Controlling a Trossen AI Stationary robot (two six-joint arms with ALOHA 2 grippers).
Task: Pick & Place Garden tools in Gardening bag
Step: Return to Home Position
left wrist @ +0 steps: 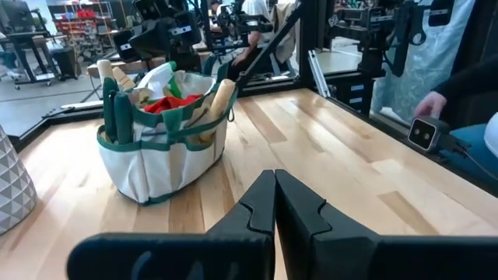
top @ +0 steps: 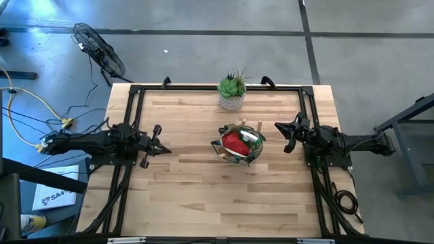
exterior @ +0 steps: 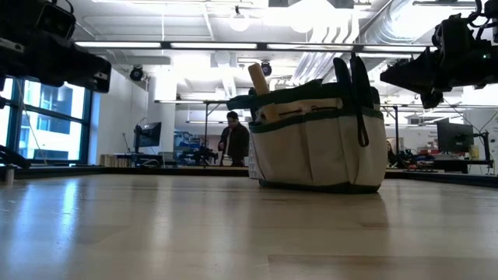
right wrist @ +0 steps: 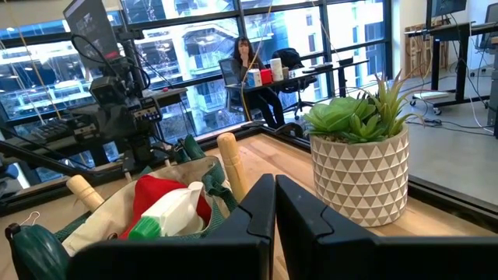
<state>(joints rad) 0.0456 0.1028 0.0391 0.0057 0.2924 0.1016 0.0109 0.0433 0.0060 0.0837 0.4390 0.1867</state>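
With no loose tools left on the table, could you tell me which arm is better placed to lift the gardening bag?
Right, probably: the right claw sits nearer the gardening bag than the left claw; both are shut and empty.

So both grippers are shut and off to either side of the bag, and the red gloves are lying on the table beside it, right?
Not quite. The red gloves are inside the gardening bag, not on the table; the high view shows it. The left gripper and right gripper are shut, off to either side.
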